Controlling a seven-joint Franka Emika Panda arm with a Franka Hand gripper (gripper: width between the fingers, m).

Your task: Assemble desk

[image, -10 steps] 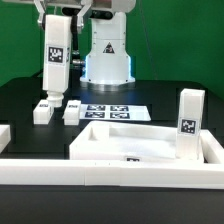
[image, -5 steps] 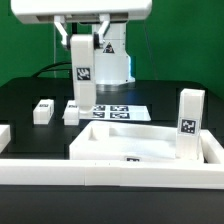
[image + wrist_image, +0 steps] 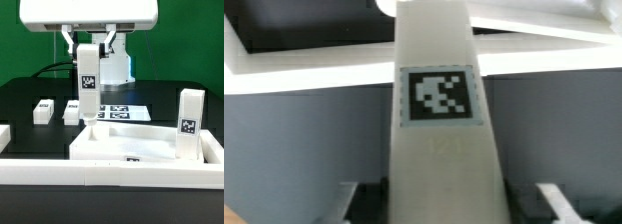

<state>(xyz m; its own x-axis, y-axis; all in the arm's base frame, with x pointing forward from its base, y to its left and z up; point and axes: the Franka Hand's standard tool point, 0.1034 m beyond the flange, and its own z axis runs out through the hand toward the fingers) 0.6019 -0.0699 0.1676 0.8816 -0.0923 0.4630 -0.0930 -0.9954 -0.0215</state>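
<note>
Fingers (image 3: 105,42) gripping leg (image 3: 89,85), square white plastic post

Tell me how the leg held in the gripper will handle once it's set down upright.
The leg looks like a stiff square post, so it should not flex in the gripper. Tall on a narrow foot, it would likely tip if nudged. Its smooth white faces might slip.
</note>
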